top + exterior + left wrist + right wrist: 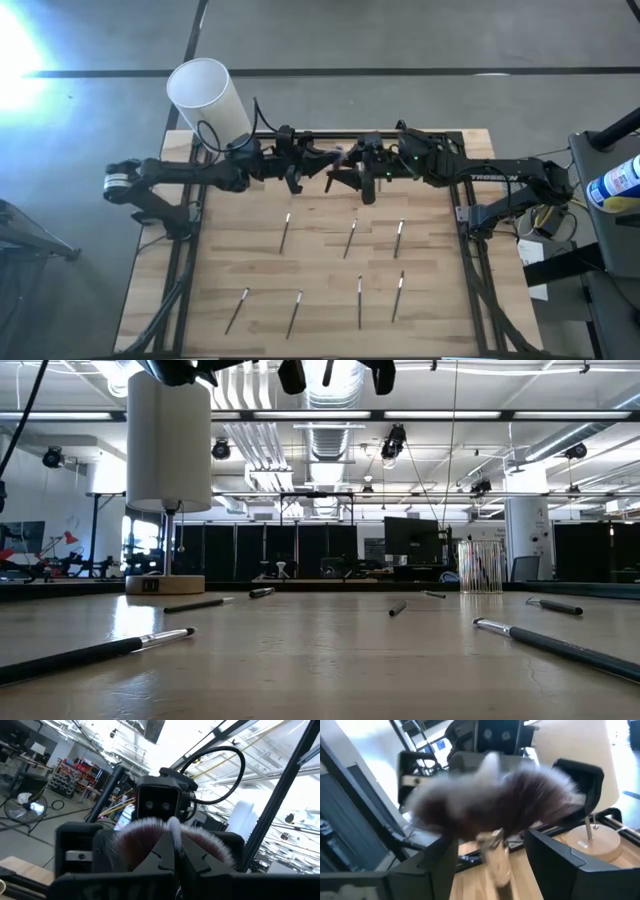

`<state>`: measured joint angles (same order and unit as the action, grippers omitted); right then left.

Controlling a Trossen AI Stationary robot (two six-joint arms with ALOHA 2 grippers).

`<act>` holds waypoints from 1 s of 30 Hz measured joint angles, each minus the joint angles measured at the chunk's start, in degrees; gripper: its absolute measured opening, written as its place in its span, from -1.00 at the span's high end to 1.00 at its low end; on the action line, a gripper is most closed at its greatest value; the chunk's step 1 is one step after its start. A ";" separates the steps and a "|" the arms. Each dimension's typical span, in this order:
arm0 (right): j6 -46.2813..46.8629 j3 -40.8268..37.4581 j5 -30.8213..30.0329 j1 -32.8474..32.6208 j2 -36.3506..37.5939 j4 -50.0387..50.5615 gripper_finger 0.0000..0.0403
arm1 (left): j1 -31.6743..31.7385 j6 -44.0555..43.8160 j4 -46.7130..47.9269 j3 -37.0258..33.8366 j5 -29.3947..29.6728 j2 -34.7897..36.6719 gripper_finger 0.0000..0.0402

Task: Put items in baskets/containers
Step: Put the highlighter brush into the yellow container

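Both arms are meeting high over the worktop's (320, 330) far edge: left pincer (300, 170) clamping a fluffy brush (170, 837), right pincer (350, 178) half open and closing beside it, sticks (350, 238) lying below.

Pale wooden table (330, 290) with a smooth, faintly glossy butcher-block grain. Thin brushes (285, 232) have dark matt handles and shiny metal ferrules. A fluffy bristle tuft (495, 802) looks soft; the white cylinder (208, 95) is matt.
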<state>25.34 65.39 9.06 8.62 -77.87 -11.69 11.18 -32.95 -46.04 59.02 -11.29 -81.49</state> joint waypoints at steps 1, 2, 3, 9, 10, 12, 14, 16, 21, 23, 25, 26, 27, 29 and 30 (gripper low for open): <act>-0.10 0.67 0.00 -0.04 -0.57 0.47 -0.03 | 0.00 0.06 0.00 0.00 0.04 0.00 1.00; -0.26 1.42 0.00 -0.13 -1.04 1.07 0.00 | 0.08 0.12 0.05 -0.02 0.12 0.03 1.00; -0.40 2.08 0.00 -0.15 -1.51 1.56 0.05 | 0.12 0.15 0.14 -0.04 0.24 0.09 1.00; -2.75 3.81 -0.15 -0.13 -1.73 4.41 0.52 | 0.49 0.24 0.16 -0.04 0.72 0.66 0.99; -3.08 3.71 -0.53 -0.15 -1.43 4.71 0.62 | 0.66 0.22 0.34 -0.07 0.80 0.76 0.98; -3.79 3.38 -2.34 -0.17 -0.55 4.87 0.74 | 0.93 -0.10 0.56 -0.07 0.79 1.10 0.94; -4.80 3.05 -4.64 -0.17 0.63 5.85 0.74 | 1.48 -1.11 1.90 -0.09 0.80 1.69 0.87; -5.79 2.90 -6.67 -0.13 2.07 7.20 0.78 | 2.07 -1.65 4.29 -0.13 0.74 2.53 0.81; -8.64 1.97 -12.72 -0.06 6.48 14.17 0.82 | 3.00 -0.90 9.48 -0.20 0.91 4.89 0.65; -10.04 1.57 -16.10 0.36 8.90 17.25 0.82 | 3.13 0.79 11.75 -0.20 0.81 5.85 0.60; -11.00 0.74 -19.18 1.54 11.54 20.88 0.83 | 3.15 2.71 14.95 -0.38 0.74 6.68 0.59; -11.58 0.13 -20.62 2.39 12.95 22.53 0.83 | 3.15 3.38 15.98 -0.76 0.71 6.97 0.59; -12.22 -0.72 -22.05 3.39 14.21 23.95 0.83 | 3.15 3.62 16.29 -1.39 0.45 7.23 0.59; -13.46 -3.58 -24.20 6.11 17.06 25.55 0.83 | 3.15 3.84 16.35 -2.74 -0.05 7.73 0.62; -14.02 -5.34 -24.56 7.82 18.40 25.56 0.83 | 3.15 3.94 16.20 -3.48 -0.10 8.09 0.64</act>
<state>11.32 60.05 -15.50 16.44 -59.47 13.87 14.33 -29.01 -29.84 55.55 -11.38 -73.41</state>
